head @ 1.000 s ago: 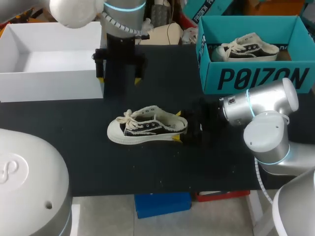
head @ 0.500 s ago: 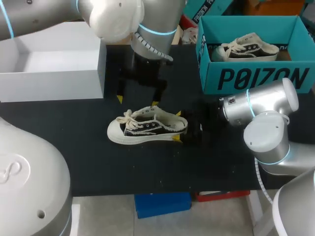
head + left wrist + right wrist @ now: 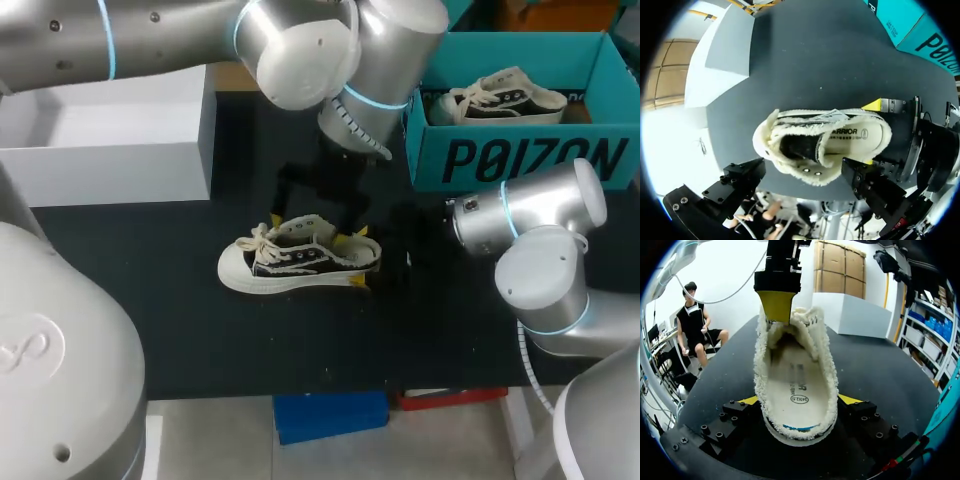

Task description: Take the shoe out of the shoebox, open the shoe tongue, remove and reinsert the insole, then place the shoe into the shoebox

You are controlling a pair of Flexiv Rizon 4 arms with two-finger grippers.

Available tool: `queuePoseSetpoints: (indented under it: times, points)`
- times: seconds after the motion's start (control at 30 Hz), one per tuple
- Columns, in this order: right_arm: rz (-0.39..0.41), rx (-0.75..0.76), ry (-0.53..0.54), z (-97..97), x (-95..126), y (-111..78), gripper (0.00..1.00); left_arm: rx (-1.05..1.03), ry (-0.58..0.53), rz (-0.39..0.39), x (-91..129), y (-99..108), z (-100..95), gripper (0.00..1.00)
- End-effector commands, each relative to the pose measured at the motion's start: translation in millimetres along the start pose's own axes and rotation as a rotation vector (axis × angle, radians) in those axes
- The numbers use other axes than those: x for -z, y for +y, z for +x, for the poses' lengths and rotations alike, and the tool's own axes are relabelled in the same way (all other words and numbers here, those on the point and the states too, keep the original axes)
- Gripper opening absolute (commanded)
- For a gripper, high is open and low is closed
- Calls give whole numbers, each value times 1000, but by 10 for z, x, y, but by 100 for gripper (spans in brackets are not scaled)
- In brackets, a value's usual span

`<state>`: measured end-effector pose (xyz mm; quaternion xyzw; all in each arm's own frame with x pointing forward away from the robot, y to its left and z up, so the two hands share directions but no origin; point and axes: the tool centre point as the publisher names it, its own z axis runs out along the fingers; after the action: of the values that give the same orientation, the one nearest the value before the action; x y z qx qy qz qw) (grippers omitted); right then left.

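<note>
A black-and-cream fleece-lined shoe (image 3: pixel 298 258) lies on its sole mid-table, toe to the left. Its white insole (image 3: pixel 797 382) shows inside. My right gripper (image 3: pixel 362 257) is shut on the heel, one yellow tip on each side (image 3: pixel 799 402). My left gripper (image 3: pixel 310 228) hangs open just above the shoe's mouth, its fingers straddling the opening (image 3: pixel 804 170). One of its yellow fingertips (image 3: pixel 776 304) stands at the tongue end of the opening. The teal shoebox (image 3: pixel 520 158) stands at the back right with the second shoe (image 3: pixel 505 95) in it.
A white open box (image 3: pixel 100 150) stands at the back left of the black table (image 3: pixel 200 330). The shoebox sits close behind my right arm. The table's front strip is bare.
My left arm has swung from beside the white box to the right and forward, down over the shoe's opening. The shoe and my right gripper have stayed put.
</note>
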<state>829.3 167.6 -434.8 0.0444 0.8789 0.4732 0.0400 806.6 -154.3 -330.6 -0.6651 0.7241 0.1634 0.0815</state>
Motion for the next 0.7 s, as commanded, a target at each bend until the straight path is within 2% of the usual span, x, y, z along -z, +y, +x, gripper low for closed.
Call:
queuePoseSetpoints:
  times: [0.03, 0.27, 0.7]
  points:
    - [0, -1, -1, -4, -11, 4, 0, 7, -95, 10, -78, -23, 115, 100]
    - [0, -1, -1, -4, -11, 4, 0, 12, -96, 40, -175, -41, 45, 100]
    - [0, -1, -1, -4, -11, 4, 0, 9, -134, 32, -350, -72, -115, 100]
